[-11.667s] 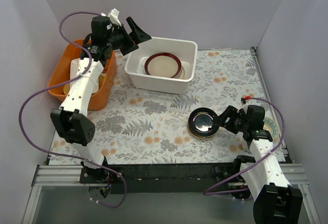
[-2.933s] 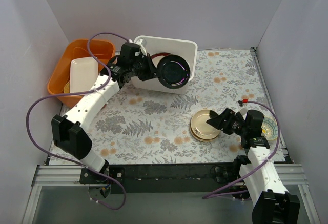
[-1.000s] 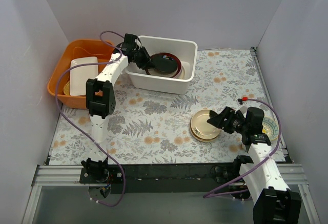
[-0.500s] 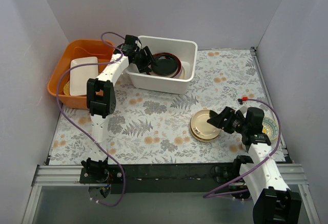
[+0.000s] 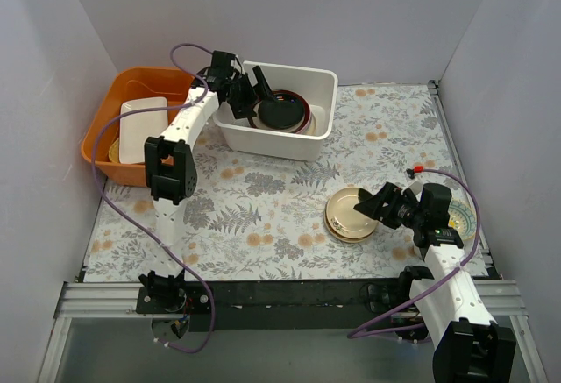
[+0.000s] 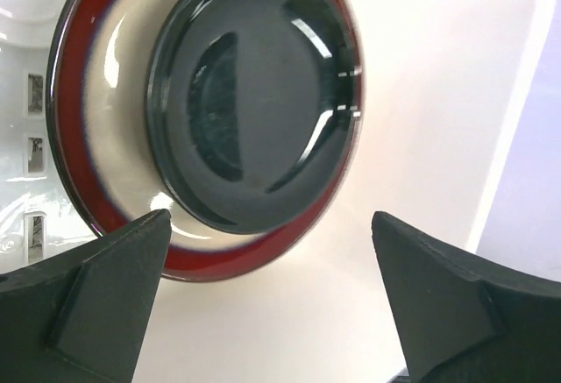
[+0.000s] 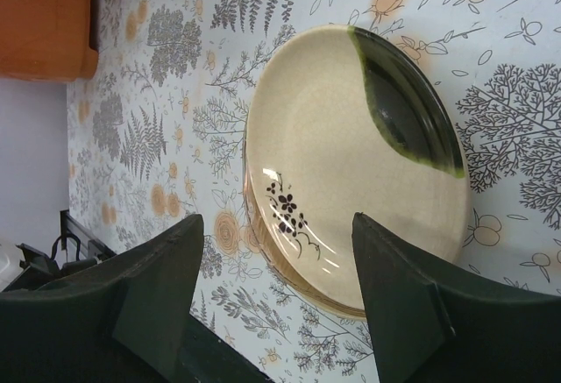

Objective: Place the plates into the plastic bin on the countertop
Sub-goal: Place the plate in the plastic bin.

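The glossy black plate (image 5: pixel 282 112) lies on the maroon plate (image 5: pixel 306 120) inside the white plastic bin (image 5: pixel 279 143). My left gripper (image 5: pixel 251 92) is open and empty over the bin's left part. In the left wrist view the black plate (image 6: pixel 254 102) sits on the maroon plate (image 6: pixel 83 151), with both fingers apart below them. The tan plate (image 5: pixel 349 214) lies on the countertop (image 5: pixel 263 199). My right gripper (image 5: pixel 379 207) is open at its right rim; the wrist view shows the tan plate (image 7: pixel 351 164) between the spread fingers. A cream-and-blue plate (image 5: pixel 465 219) lies partly hidden under the right arm.
The orange tub (image 5: pixel 95 136) stands at the back left and holds the rectangular white dish (image 5: pixel 142 124). The bin's white wall (image 6: pixel 438 94) is close by the left gripper. Grey walls close the cell on three sides.
The left gripper has let go of the black plate onto the maroon plate in the bin and drawn back slightly with its jaws open. The right arm has not moved.
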`<state>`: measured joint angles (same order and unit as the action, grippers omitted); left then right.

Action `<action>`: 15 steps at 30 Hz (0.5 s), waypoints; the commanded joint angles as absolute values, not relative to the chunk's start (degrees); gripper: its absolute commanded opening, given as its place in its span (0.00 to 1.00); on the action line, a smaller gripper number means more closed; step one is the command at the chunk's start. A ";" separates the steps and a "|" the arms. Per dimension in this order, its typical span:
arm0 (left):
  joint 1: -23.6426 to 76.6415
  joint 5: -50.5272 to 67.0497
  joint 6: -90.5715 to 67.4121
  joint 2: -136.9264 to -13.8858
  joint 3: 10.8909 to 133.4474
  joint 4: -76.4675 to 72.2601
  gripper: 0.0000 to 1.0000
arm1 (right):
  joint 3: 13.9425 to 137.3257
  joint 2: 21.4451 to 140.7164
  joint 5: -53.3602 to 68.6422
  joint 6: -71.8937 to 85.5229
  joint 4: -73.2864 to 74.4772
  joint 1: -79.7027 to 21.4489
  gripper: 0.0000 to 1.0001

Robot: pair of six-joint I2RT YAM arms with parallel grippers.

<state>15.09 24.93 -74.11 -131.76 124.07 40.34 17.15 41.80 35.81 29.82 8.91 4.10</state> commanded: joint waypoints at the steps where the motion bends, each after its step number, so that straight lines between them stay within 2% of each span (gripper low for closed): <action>1: 14.06 26.71 -73.91 -123.23 127.88 40.34 0.98 | 19.60 41.40 36.39 29.44 7.91 3.96 0.76; 7: 14.59 29.44 -74.88 -119.19 126.92 40.43 0.98 | 20.74 41.57 36.83 28.83 9.49 3.96 0.77; 15: 19.24 28.83 -72.95 -108.73 116.83 39.99 0.98 | 22.06 40.43 36.74 27.69 11.07 3.96 0.80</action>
<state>15.90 27.90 -74.54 -117.16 121.14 39.94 18.85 41.36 36.07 29.47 10.50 4.10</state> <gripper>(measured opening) 0.982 0.793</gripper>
